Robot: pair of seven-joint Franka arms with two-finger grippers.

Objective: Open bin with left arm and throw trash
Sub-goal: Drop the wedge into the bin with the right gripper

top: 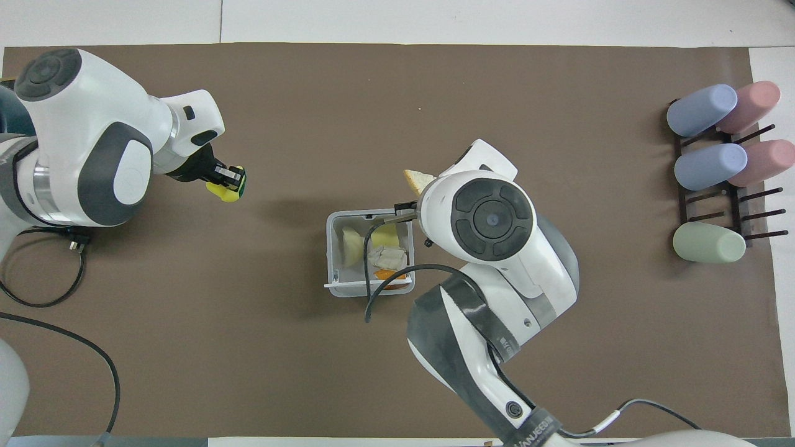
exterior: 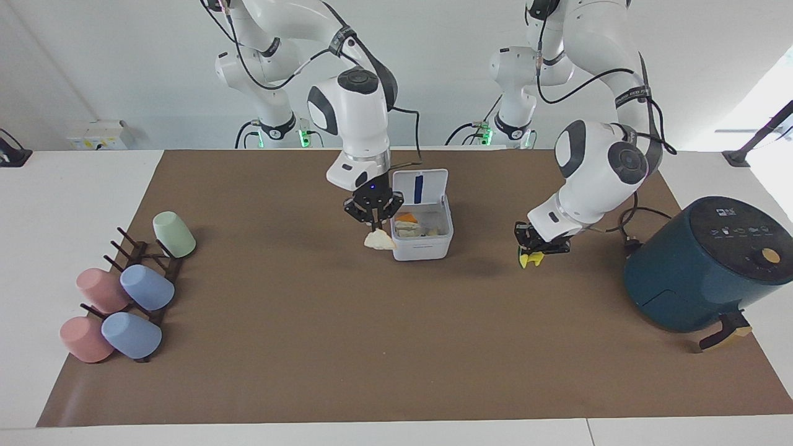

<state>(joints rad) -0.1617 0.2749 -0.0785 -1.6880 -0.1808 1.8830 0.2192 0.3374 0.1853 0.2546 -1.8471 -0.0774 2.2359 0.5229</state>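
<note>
Brown mat w/ open white bin [exterior: 421, 244] at centre, scraps inside; right gripper [exterior: 373, 218] clamped on cream wedge [exterior: 379, 241] in the air at the bin's 9 o'clock edge, left gripper [exterior: 538, 249] clamped on yellow chunk [exterior: 530, 259] at bin's 3 o'clock, near teal air fryer [exterior: 706, 266].

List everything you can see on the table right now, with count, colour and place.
Bin: one, white, lid up, mid-table.
Scraps in bin: several, cream, off-white, orange.
Cream wedge: one, in right gripper, beside bin's rim.
Yellow chunk: one, in left gripper, between bin and air fryer.
Air fryer: one, dark teal, left arm's end.
Cups: five, two pink, two blue, one green, on dark rack, right arm's end.
Right gripper: shut on wedge.
Left gripper: shut on chunk.
</note>
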